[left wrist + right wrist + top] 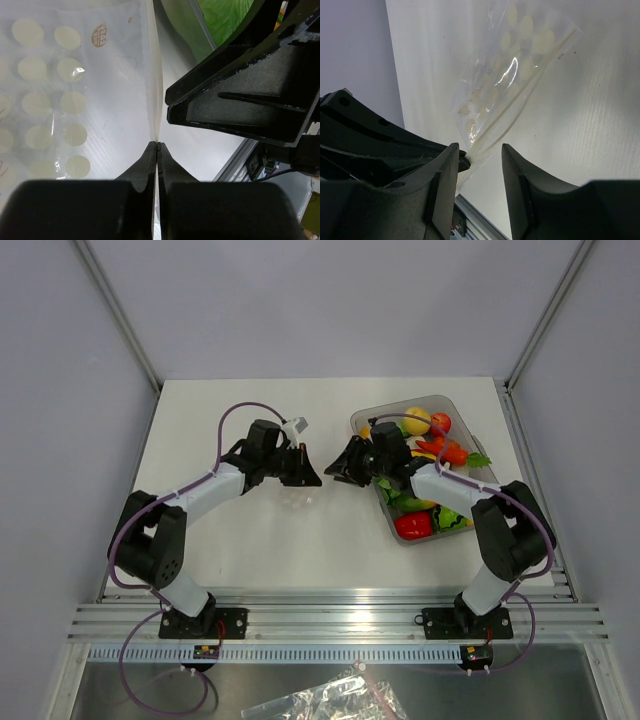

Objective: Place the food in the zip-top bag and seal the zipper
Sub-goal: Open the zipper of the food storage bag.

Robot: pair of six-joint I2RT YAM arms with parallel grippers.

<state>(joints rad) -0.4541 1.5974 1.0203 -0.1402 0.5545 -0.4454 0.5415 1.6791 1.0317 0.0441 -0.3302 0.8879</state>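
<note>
Left fingers (150,162) clamp the small clear dotted plastic bag (75,100), right fingers (445,170) parted astride its edge; a tug could slip it free.

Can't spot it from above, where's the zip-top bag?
Mid-table in the top view, left of the clear tray; the left end effector pinches the zip-top bag by its edge.

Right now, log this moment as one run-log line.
left gripper: shut on zip-top bag edge | right gripper: open, astride bag edge | food: in clear bin | bagging: not yet begun
</note>
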